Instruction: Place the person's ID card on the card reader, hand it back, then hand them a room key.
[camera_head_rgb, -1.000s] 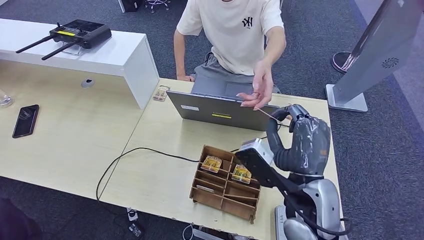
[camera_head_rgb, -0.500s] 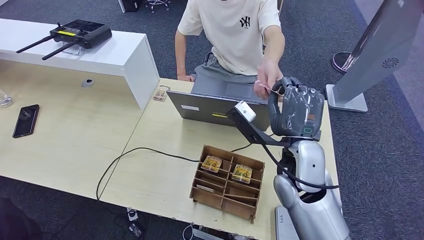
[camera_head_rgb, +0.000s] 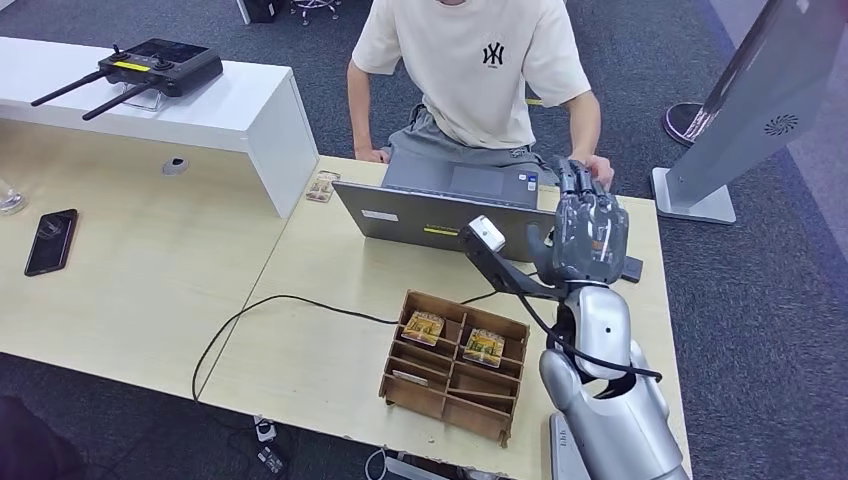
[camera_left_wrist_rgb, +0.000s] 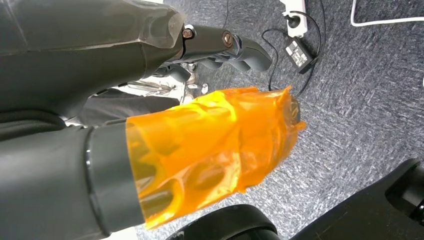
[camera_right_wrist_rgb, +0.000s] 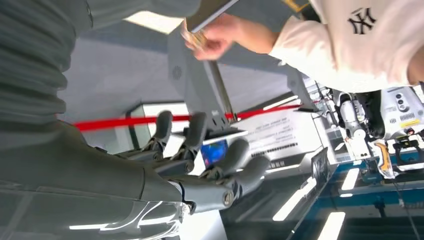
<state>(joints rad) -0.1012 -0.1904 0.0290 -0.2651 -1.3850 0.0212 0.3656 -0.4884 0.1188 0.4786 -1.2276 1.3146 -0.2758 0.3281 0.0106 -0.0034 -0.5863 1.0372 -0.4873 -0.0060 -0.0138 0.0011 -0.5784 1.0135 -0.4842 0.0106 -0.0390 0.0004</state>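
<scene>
**Evidently a handover done: card with the guest, robot's hand bare**

Beside the laptop (camera_head_rgb: 440, 212), at its right end, the robot's right hand (camera_head_rgb: 588, 235) stood raised over the desk, fingers spread and gripping nothing. Just beyond the laptop's far right corner rested the seated person's hand (camera_head_rgb: 599, 168). The right wrist view showed that hand pinching a thin yellowish card (camera_right_wrist_rgb: 192, 34); whether it was the ID card or a room key could not be told. The left hand (camera_left_wrist_rgb: 125, 65) hung low over the floor, well away from the laptop, its fingers loosely apart and empty.

In front of the laptop sat a wooden box (camera_head_rgb: 452, 395), with two orange-printed cards (camera_head_rgb: 425, 326) lying in its compartments nearest the screen. Judging by the bare right hand, one delivery looked complete. If the returned item was the ID, fetching a key from the box remained.
</scene>
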